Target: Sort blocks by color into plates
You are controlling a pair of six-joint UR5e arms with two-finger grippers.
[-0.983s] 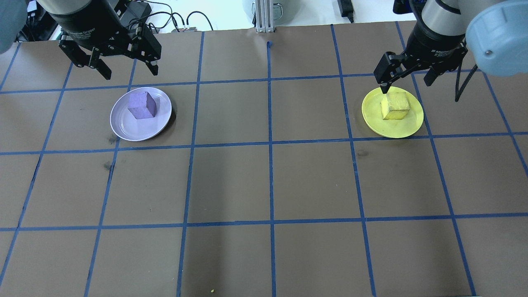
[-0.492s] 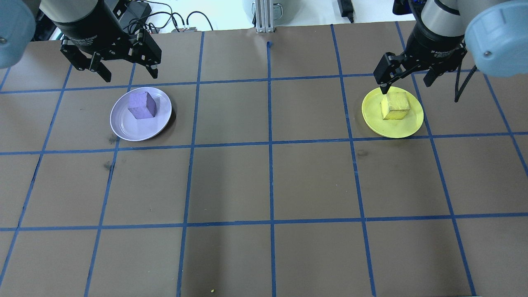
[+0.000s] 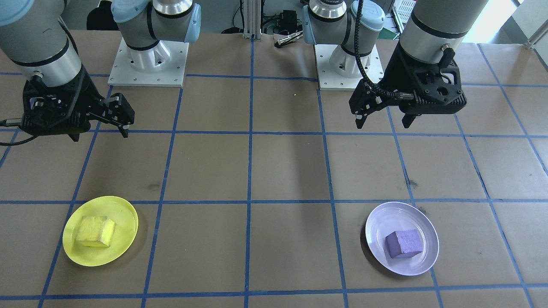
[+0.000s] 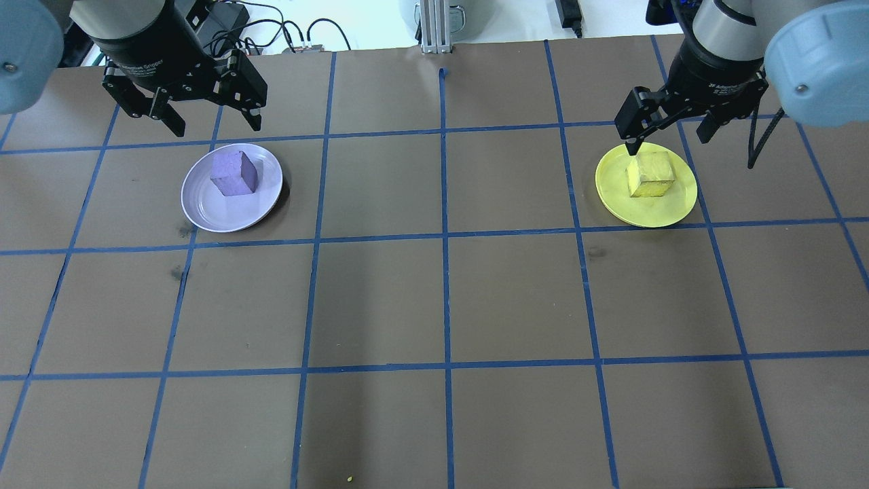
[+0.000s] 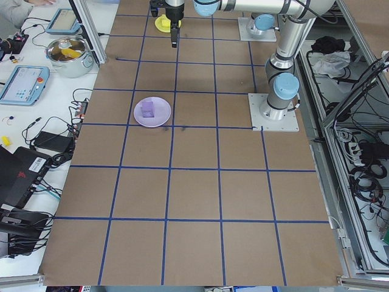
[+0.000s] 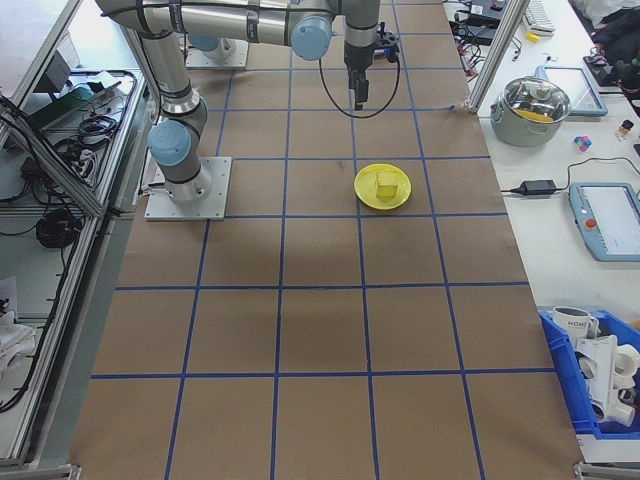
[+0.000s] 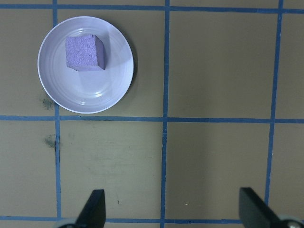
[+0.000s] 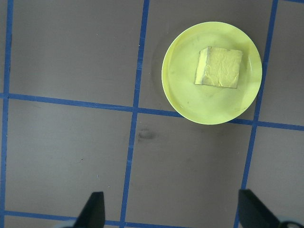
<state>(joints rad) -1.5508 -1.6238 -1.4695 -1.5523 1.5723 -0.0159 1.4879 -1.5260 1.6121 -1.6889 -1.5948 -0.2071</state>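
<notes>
Plainly, both blocks already sit where their colours send them: the purple block (image 4: 233, 174) lies inside the lavender plate (image 4: 204, 207), toward the plate's far side from the robot in the overhead view, and the yellow block (image 4: 651, 174) lies inside the yellow plate (image 4: 669, 210), near that plate's middle. By this layout the sorting looks finished.

Both cubes have a rough, matte, foam-like skin, so they are probably light, a little springy and not slippery. Two opposite flat faces offer the natural hold, and a gentle squeeze should be enough. The plates look glossy and shallow, so a plate could slide on the brown paper if a block were dragged rather than lifted.

The left gripper (image 4: 207, 122) hangs above the table on the robot's side of the lavender plate, fingers spread wide and empty. The right gripper (image 4: 669, 134) hovers on the robot's side of the yellow plate, likewise spread wide with nothing between the fingers.

Around each plate the taped grid is bare, and the two plates lie well apart with wide room between them. Beyond the yellow plate, off the table's edge, a metal pot (image 6: 531, 108) and a tablet (image 6: 605, 220) rest on the side bench, clear of the arms.
</notes>
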